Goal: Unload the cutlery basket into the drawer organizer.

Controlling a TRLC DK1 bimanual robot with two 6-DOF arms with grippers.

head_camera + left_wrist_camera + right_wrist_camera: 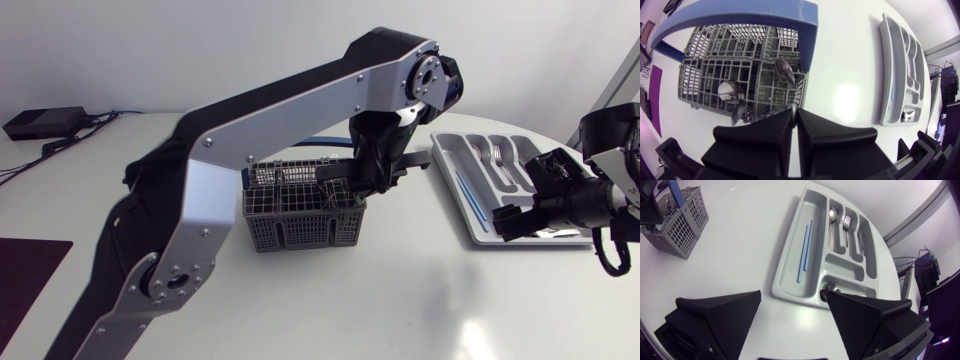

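Spoons (785,71) stood bowl-up in the basket (300,215) at mid-table: stiff, light, slick steel, probably best pinched at the neck. Left gripper (794,114) hung clenched above them; right gripper (794,297) gaped over the organizer (790,275) at right.

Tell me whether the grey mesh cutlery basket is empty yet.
Not empty. The left wrist view shows at least two metal spoons standing in compartments of the grey mesh cutlery basket.
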